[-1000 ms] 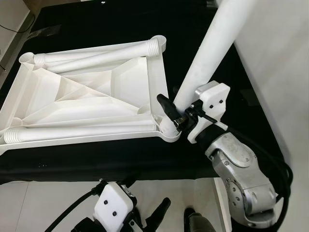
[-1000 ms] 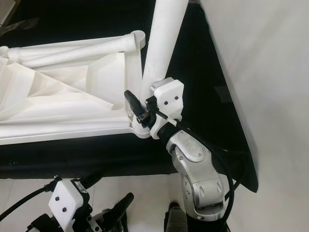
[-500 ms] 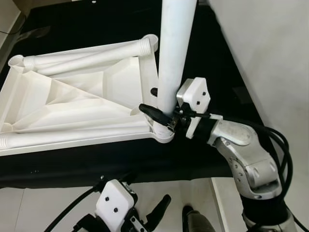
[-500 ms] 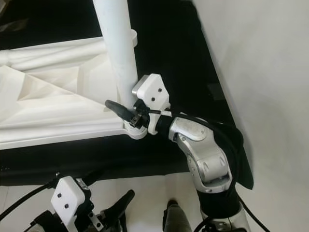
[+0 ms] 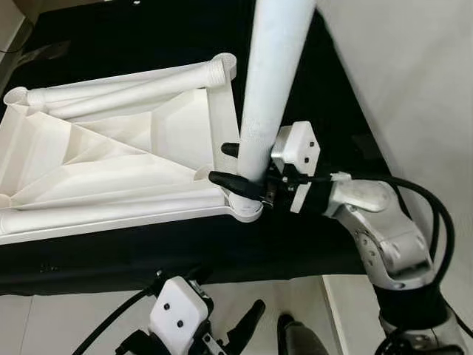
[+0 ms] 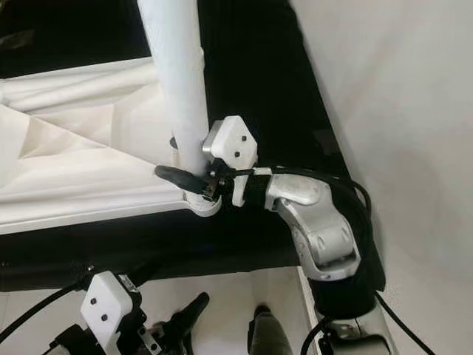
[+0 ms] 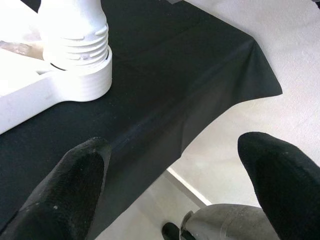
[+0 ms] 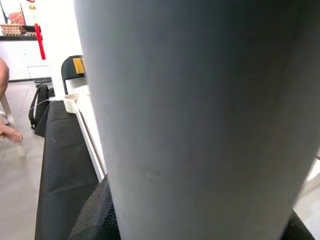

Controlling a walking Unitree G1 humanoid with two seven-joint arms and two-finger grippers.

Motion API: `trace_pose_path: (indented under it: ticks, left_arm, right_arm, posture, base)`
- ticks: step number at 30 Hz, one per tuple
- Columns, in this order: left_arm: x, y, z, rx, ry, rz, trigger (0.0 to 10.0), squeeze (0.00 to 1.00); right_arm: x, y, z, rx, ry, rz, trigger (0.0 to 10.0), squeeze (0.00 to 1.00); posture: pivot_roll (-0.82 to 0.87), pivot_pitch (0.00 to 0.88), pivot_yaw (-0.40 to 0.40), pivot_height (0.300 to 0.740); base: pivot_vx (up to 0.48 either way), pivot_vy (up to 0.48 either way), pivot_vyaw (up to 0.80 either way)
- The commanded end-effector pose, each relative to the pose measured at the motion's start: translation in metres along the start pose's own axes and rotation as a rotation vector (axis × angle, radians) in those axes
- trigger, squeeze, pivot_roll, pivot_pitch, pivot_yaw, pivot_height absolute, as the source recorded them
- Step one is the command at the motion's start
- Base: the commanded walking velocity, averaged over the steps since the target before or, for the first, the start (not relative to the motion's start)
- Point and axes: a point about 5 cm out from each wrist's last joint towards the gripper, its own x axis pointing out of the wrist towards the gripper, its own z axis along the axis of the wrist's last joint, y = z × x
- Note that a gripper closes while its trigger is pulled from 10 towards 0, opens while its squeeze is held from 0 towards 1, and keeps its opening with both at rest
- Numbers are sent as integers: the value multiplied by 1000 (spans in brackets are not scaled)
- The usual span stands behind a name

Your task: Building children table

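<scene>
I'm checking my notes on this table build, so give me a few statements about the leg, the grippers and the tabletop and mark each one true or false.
1. The right gripper grips the white table leg near its base. True.
2. The leg lies flat on the black cloth. False: it stands in the corner socket of the upturned tabletop.
3. The left gripper is shut on a screw. False: it is open and holds nothing, low beside the cloth's edge.
4. Other legs lie along the tabletop's edges. True.
</scene>
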Motion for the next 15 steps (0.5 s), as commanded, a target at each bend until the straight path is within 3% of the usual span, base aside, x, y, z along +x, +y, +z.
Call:
trace_pose_path:
  ticks: [1, 15]
  left_arm:
    - [-3, -3, 1, 0, 2, 5, 10000, 0]
    - [-3, -7, 2, -14, -2, -2, 10000, 0]
  right_arm:
    - [13, 26, -28, 116, 94, 125, 10000, 0]
    - [23, 4, -39, 142, 225, -166, 10000, 0]
  posture:
    - [62, 348, 49, 740]
    - [54, 358, 37, 740]
  base:
    - [0, 0, 0]
    - [0, 0, 0]
